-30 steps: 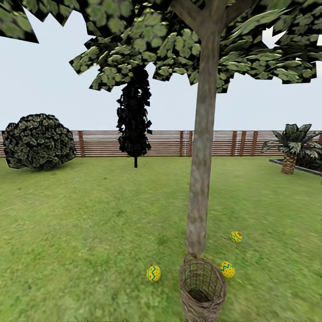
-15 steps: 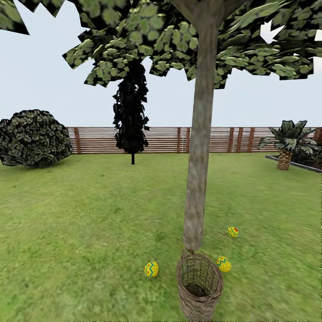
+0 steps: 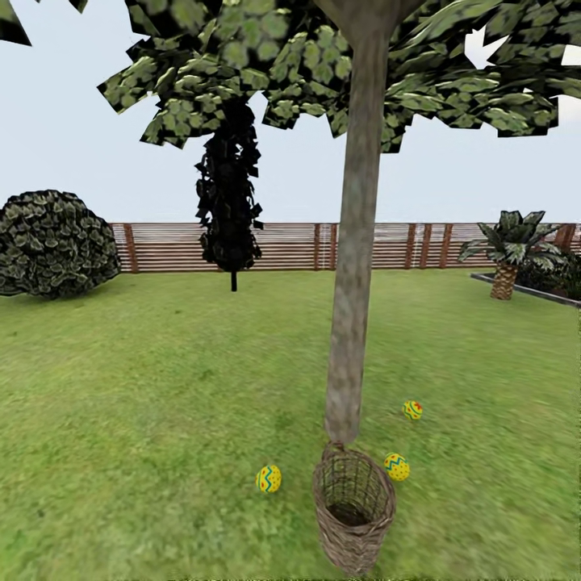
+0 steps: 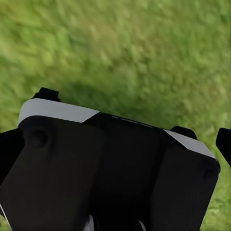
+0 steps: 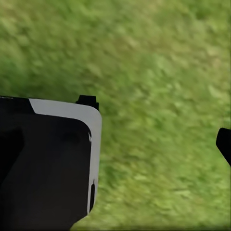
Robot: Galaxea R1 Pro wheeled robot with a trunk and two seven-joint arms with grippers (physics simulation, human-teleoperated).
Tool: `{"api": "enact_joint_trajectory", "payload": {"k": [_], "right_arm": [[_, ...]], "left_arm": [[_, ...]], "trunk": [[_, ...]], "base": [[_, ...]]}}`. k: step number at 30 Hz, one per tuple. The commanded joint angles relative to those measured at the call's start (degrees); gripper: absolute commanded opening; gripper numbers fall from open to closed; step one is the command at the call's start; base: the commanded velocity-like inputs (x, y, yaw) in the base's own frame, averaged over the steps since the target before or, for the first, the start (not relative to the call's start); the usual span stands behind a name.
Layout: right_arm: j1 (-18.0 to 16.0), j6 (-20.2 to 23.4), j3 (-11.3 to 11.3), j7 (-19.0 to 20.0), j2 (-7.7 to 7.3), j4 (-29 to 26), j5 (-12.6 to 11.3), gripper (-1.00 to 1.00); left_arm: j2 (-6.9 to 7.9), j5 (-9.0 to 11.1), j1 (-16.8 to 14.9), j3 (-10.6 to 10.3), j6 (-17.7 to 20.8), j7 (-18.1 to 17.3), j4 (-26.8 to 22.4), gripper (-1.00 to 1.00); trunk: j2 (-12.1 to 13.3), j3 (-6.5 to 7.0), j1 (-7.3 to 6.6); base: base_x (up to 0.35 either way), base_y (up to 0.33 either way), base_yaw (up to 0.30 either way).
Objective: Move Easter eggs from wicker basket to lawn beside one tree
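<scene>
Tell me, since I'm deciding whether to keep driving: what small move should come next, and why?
Probably none beyond stopping to check. All three Easter eggs lie on the lawn around the foot of the tree, and the wicker basket looks empty as far as its inside shows. I would hold the base still and confirm that.

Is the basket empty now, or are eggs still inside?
Empty: the wicker basket shows only weave inside; three Easter eggs lie on grass.
</scene>
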Motion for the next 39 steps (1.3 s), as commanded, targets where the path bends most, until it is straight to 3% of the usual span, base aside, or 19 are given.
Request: {"api": "enact_joint_trajectory", "payload": {"k": [1, 39], "right_arm": [[-0.05, 0.06, 0.19, 0.18, -0.01, 0.07, 0.5, 1.0], [0.16, 0.17, 0.19, 0.18, 0.0, 0.09, 0.52, 1.0]], "left_arm": [[-0.02, 0.38, -0.05, 0.0, 0.05, -0.16, 0.13, 1.0], [-0.08, 0.39, 0.1, 0.0, -0.04, -0.13, 0.13, 1.0]], "trunk": [[-0.05, -0.12, 0.02], [-0.05, -3.66, 0.02]], "base": [[0.0, 0.0, -0.077], [0.0, 0.0, -0.08]]}}
